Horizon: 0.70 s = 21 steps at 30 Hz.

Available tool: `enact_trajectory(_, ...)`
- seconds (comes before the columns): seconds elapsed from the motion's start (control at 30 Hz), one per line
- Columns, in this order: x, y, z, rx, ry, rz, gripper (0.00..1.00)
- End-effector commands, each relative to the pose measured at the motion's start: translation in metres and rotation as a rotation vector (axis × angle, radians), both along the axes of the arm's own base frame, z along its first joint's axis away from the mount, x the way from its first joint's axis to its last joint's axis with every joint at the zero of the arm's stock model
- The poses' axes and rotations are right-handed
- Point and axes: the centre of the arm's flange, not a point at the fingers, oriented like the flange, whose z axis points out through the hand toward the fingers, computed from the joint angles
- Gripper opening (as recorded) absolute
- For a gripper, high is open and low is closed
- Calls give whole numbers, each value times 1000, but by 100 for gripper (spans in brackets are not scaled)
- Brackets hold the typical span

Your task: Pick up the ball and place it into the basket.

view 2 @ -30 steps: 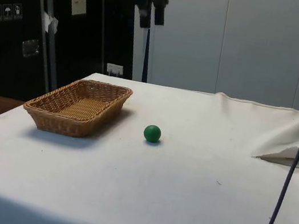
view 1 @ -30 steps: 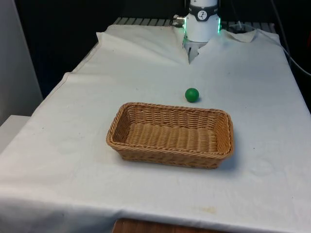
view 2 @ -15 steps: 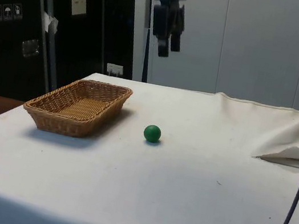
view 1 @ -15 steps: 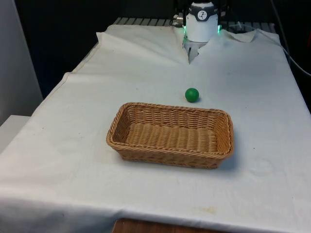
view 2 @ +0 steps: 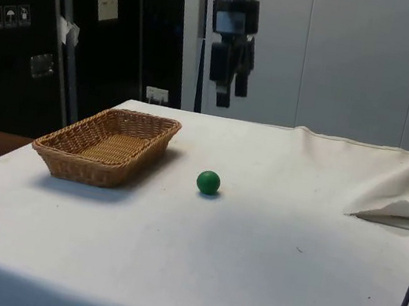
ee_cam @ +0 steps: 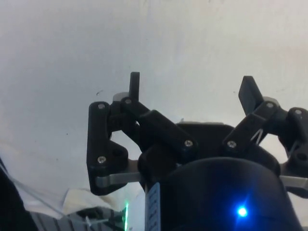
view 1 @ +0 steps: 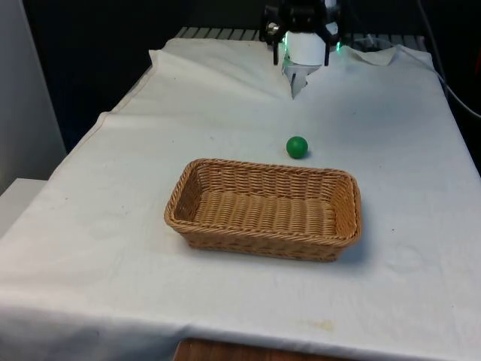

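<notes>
Gripper [view 2: 227,97] hangs empty, fingers apart, high above the green ball [view 2: 208,182], which sits on the cloth just beyond the basket's [view 1: 264,239] far rim; approach step, I judge: next, descend over it

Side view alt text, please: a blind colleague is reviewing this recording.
A small green ball rests on the white tablecloth beside a shallow rectangular woven wicker basket, not touching it. The black two-finger end effector hangs above the ball, fingers open and empty. Dark cabinets stand behind.
</notes>
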Motion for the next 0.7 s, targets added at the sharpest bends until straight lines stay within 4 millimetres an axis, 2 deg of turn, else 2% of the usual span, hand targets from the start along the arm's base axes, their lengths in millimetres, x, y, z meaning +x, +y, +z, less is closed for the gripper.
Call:
enact_trajectory(0.0, 0, 0, -6, 1, -11, -10, 100)
enact_trajectory(0.13, 1, 0, -23, -1, -17, -23, 100)
enact_trajectory(0.43, 6, 3, -41, -4, -22, -37, 100)
enact_trajectory(0.67, 17, 14, -69, 1, -39, -60, 100)
